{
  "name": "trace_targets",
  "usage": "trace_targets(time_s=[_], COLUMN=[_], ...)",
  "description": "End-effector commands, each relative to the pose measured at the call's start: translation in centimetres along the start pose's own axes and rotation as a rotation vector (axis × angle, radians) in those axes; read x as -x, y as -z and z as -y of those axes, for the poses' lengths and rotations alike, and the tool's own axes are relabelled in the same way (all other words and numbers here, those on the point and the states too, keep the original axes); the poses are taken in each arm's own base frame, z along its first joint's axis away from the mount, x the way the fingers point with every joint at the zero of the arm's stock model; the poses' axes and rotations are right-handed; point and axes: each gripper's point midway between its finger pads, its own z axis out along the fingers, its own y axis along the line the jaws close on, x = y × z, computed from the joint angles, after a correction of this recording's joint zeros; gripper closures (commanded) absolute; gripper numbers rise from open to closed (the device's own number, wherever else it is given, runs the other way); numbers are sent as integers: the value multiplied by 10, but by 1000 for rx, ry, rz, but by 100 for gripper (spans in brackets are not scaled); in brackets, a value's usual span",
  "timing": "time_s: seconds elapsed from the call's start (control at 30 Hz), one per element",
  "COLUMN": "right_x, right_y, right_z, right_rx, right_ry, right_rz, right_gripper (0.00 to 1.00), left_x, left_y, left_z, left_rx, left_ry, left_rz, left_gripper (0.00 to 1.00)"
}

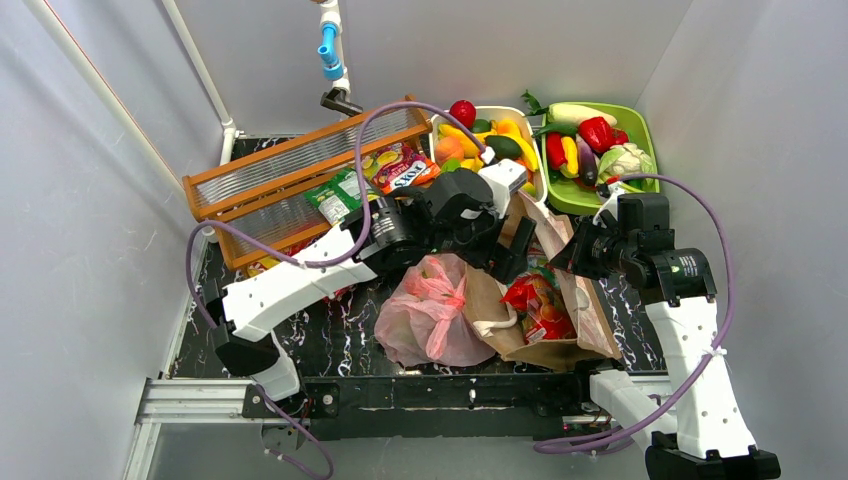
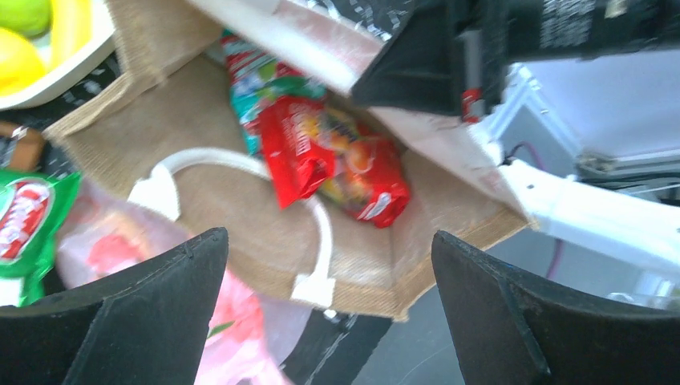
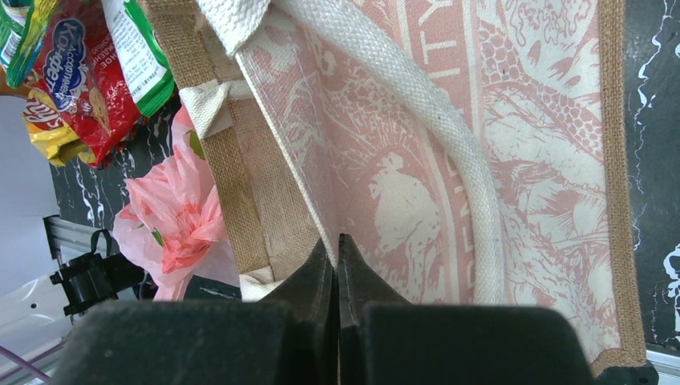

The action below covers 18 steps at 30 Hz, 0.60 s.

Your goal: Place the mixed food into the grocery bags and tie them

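**A:** Bag material?

**B:** Jute bag, coarse brown weave, boxy, with the mouth gaping. One wall has a pale face printed in faded pink line-work. The rope handles are thick white woven cord, sewn on with square white patches.

**A:** Contents?

**B:** Red snack packets, glossy crinkled foil. They lie on the jute floor, straight ahead through the gap of the left gripper. The edge of a teal packet shows just beyond them.

**A:** Second bag?

**B:** Pink plastic bag, thin and translucent, rumpled into a soft heap, with a redder bunched knot. It rests against the jute bag's outer wall. In the left wrist view it sits under the left-hand finger. A green-and-red packet lies beside it, outside that finger.

**A:** Left jaws?

**B:** Spread as wide as they go. The fingers are matte black wedges with nothing between them, and they touch nothing. They hang over the bag's mouth, and one white handle arches directly below the gap.

**A:** Right jaws?

**B:** Right gripper is closed tight, the tips meeting along a thin seam. It pinches the jute bag's printed wall near the rim and holds that wall up. The rope handle runs just right of the tips. The brown jute edge strip lies just left of them, and the pink plastic bag farther left. More foil packets, red and green, show well beyond the tips at the upper left of that view.

**A:** Any food in either grip?

**B:** None.
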Motion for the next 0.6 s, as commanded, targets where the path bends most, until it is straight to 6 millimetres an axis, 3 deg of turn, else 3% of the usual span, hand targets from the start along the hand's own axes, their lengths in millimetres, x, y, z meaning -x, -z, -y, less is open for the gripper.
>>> trace_targets(time_s=[0.0,0.23,0.43,0.57], right_x=[15,42,45,46], right_y=[9,33,35,36], right_z=[-8,27,43,47], right_rx=[13,-240,-334,-360], right_ry=[31,41,35,40], right_rz=[59,181,191,200], right_gripper=[99,99,99,99], left_x=[-14,-41,-94,-109], left_y=[40,61,65,65], left_z=[-35,-55,-72,-77], left_rx=[160,224,261,277], left_ry=[-73,-52,-16,2], left_rz=[-45,-88,-191,-208], left_gripper=[2,2,2,2])
